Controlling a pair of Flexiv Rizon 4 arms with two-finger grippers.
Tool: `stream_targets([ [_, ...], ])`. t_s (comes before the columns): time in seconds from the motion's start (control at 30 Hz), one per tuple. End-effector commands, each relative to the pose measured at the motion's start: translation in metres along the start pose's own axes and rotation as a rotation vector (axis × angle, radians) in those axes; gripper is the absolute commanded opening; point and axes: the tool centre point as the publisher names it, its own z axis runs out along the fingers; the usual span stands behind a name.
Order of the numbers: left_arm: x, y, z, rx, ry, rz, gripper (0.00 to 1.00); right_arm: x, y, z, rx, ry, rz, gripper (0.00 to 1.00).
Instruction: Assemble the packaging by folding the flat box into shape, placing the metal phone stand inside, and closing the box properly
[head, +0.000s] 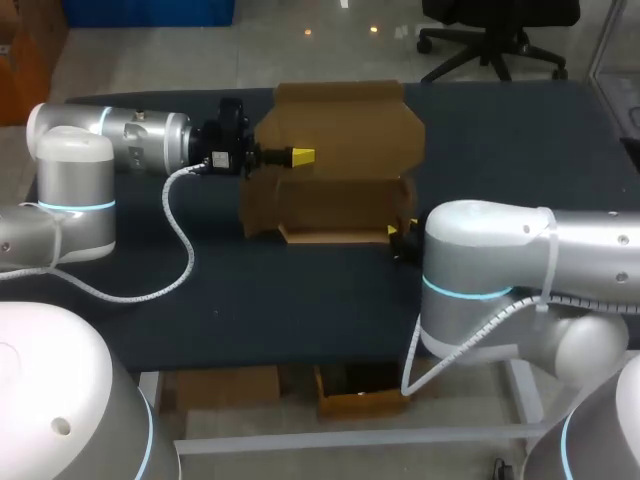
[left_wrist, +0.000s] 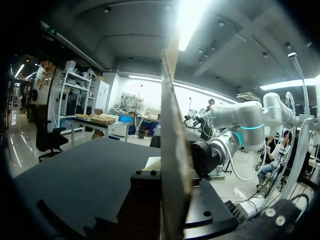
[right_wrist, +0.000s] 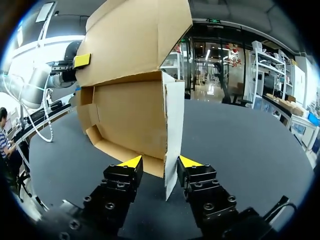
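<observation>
Looking down on the desk (head: 250, 300), we see the brown box (head: 340, 205) in the middle, half folded and not shut. Its long side runs across the desk, from our left arm (head: 140, 135) toward our right arm (head: 500, 240). The lid (head: 345, 125) stands up at the back.

Our left jaws are up at the lid. In the left wrist view the lid's edge runs right between them. From above, one yellow tip (head: 302, 156) lies flat on the card. We think they are clenched on the lid and hold it up.

Our right jaws are low at the near right corner of the box, close to the desk. They are released. A thin white side flap (right_wrist: 173, 130) stands upright, and its edge sits in the gap between the two yellow tips (right_wrist: 131, 161). One tip is just beside the flap and the other is a little apart from it.

We think the next move turns on this. The flap is straight ahead of the right jaws and points up, so the right arm is the near one for it. It could pinch the flap or push it in toward the box wall (right_wrist: 130, 115). The left arm is well apart from that corner.

We cannot see the metal phone stand anywhere, so we think the box is not ready to fill.
</observation>
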Motion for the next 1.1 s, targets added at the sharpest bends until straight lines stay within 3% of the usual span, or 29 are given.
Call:
stream_targets([
  [0.03,0.000,0.003,0.001,0.001,0.000,0.000,0.00,0.002,-0.009,-0.012,-0.005,-0.060,0.010,0.43],
  [0.43,0.000,0.003,0.001,0.001,0.000,0.000,0.00,-0.013,-0.019,-0.044,0.002,-0.071,0.028,0.44],
  [1.1,0.000,0.003,0.001,0.001,0.000,0.000,0.00,-0.041,-0.004,-0.082,-0.026,0.067,0.000,0.49],
])
